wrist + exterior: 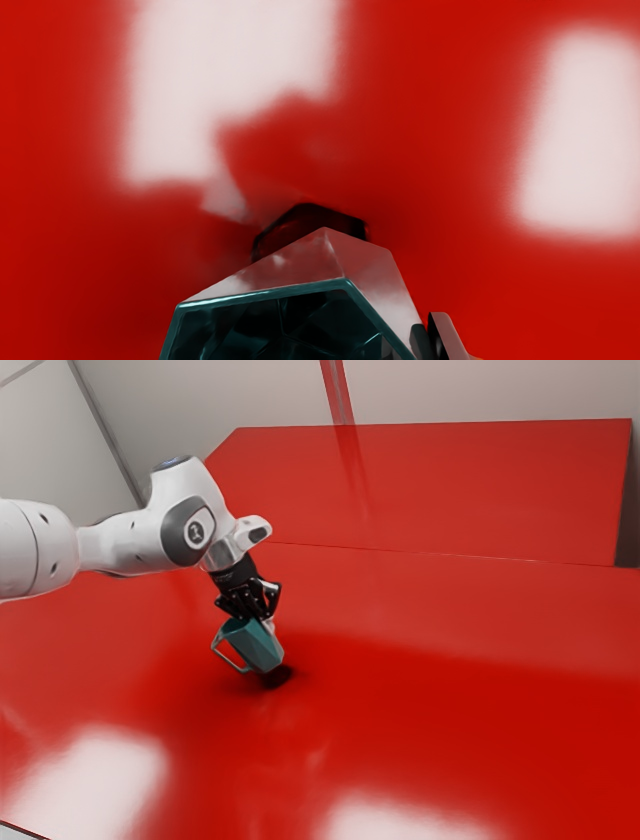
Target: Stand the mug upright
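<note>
The teal, faceted mug (pixel 258 646) is tilted in the exterior view, its mouth toward the upper left and its handle on the exterior view's left. The black gripper (pixel 256 612) is at its rim, shut on the mug's wall. In the wrist view the mug (pixel 300 262) shows its dark open mouth and pale reflective outer sides. At its rim is the gripper (pixel 404 350), one finger outside the wall and a small part of the other just inside. Whether the base touches the table cannot be told.
The glossy red table (pixel 450 730) spreads around the mug, with bright reflections and a dark patch under the mug's base. Behind it a second red surface (pixel 430 490) stands near a pale wall (pixel 480 390).
</note>
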Robot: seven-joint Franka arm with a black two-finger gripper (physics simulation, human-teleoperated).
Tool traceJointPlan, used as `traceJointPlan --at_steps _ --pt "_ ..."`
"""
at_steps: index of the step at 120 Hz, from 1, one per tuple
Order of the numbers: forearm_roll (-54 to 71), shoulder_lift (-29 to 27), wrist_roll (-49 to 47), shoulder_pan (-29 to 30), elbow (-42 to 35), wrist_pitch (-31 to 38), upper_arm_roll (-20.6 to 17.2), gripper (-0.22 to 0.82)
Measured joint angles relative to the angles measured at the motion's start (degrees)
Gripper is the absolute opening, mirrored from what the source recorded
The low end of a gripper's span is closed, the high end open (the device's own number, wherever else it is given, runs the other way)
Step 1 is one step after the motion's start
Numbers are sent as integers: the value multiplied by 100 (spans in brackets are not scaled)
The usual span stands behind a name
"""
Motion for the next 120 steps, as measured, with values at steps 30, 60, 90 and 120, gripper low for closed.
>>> traceJointPlan --at_steps 30,60,90,120 --pt "1495 -272 -102 -90 -416 578 -105 -17" --pt "1749 -547 -269 -99 -870 903 -125 -17" --pt "1759 -220 -399 -87 -879 1124 -136 -17" --pt "1688 -163 -440 -62 -873 1184 -158 5"
